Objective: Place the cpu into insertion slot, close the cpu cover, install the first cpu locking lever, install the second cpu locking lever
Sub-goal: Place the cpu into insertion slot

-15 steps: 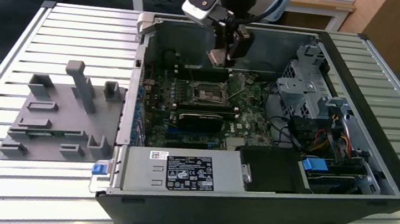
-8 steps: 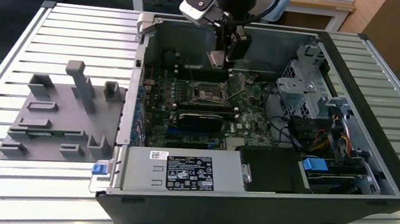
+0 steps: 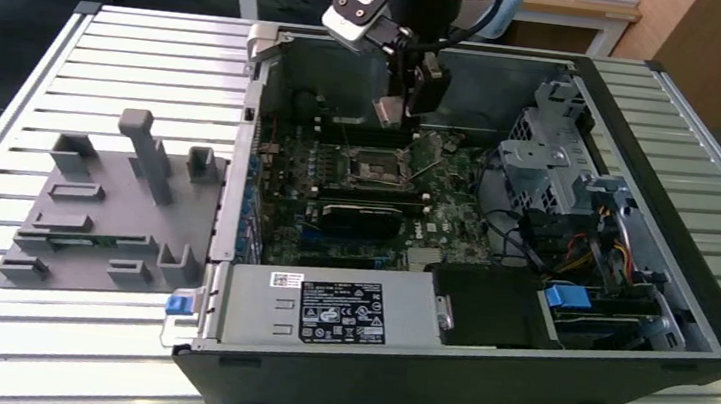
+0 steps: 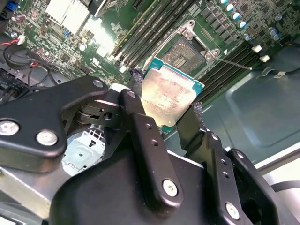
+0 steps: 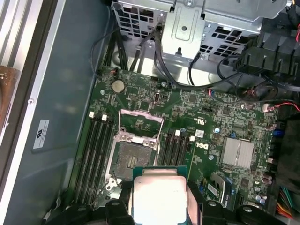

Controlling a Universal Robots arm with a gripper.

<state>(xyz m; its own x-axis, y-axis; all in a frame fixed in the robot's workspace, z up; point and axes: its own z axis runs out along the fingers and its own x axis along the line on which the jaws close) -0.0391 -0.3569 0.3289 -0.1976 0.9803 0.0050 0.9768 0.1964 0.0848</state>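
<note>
Slatted metal bench (image 3: 26, 66) carries an open PC case (image 3: 449, 384) laid on its side, w/ a grey moulded fixture (image 3: 104, 225) just beside it at the exterior view's left. Inside the case are a green motherboard (image 3: 447, 206), a drive cage (image 3: 545, 171) and a labelled silver box (image 3: 336, 310) near the front wall.

My gripper (image 4: 166, 107) hangs over the board's far part, close to the case's rear wall. My 2 black fingers (image 4: 140, 126) are set wide apart and clamp the cpu (image 4: 169, 93), 1 finger per opposite edge. Its dull metal lid shows in both wrist views, w/ a greenish rim around it.

The cpu is held clear of the board, near the insertion slot (image 5: 126, 159) but not in it. Seen in the first wrist view, the chip (image 5: 159, 199) is offset to 1 side of the socket rather than over it.

The socket's dark contact field lies bare, and the cpu cover (image 5: 140, 113) stands swung open at 1 edge, its square window showing board behind. Long black memory slots (image 5: 96, 150) flank the socket on both sides.
</note>
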